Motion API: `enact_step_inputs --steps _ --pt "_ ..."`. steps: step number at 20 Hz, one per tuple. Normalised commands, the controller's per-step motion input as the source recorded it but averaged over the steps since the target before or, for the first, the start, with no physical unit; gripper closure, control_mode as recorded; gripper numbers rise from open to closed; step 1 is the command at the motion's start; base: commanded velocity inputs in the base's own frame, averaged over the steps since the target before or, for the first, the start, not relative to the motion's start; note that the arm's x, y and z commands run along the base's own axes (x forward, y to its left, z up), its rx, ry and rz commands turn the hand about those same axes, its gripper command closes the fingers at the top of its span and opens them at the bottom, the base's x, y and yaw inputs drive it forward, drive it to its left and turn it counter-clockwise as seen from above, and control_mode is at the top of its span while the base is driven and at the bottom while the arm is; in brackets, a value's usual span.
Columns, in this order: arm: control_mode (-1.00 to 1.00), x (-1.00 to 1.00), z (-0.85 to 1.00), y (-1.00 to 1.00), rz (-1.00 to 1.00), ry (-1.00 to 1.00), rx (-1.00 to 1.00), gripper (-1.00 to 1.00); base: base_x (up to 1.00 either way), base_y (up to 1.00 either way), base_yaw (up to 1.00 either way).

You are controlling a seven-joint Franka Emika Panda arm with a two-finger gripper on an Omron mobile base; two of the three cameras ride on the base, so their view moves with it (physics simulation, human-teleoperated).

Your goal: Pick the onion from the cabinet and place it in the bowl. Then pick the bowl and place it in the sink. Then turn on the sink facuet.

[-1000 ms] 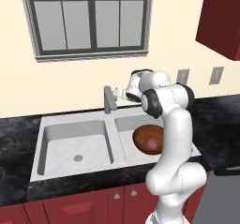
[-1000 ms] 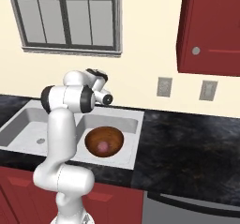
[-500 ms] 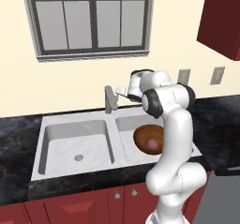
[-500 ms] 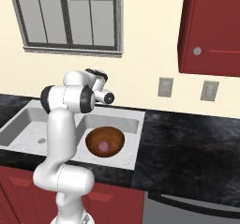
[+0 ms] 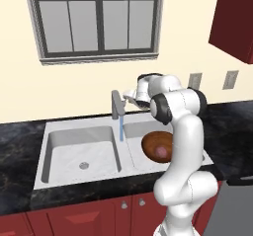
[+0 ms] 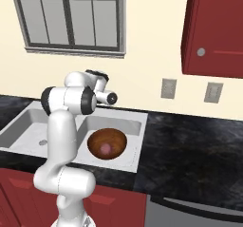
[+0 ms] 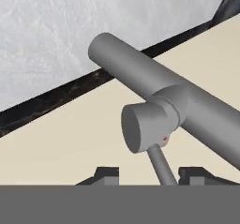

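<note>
The grey sink faucet (image 5: 117,104) stands behind the divider of the pale two-basin sink (image 5: 81,151), and a thin blue stream of water falls from its spout. My gripper (image 5: 130,96) is at the faucet's right side. In the hand view my gripper (image 7: 150,174) is open, with the faucet's thin lever (image 7: 161,163) between the fingertips (image 7: 107,173) and the spout (image 7: 140,70) above. The brown wooden bowl (image 6: 107,143) sits in the right basin with the reddish-pink onion (image 6: 105,148) inside it. The dark red cabinet (image 6: 216,29) hangs at the upper right.
A black stone counter (image 6: 190,150) surrounds the sink. A window (image 5: 99,18) is on the wall behind the faucet. Two wall outlets (image 6: 168,88) sit right of the sink. Low red cupboards (image 5: 89,215) run under the counter.
A blue stream of water now runs from the faucet, where none showed before. The arm has barely moved.
</note>
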Motion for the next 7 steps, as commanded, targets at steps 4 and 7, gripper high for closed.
enact_step_inputs --steps 4,7 --pt "-1.00 0.00 -0.01 -0.37 0.00 0.02 0.07 1.00 0.00 0.00 0.00" --pt "-1.00 0.00 0.00 -0.02 -0.01 0.00 0.01 1.00 0.00 0.00 0.00"
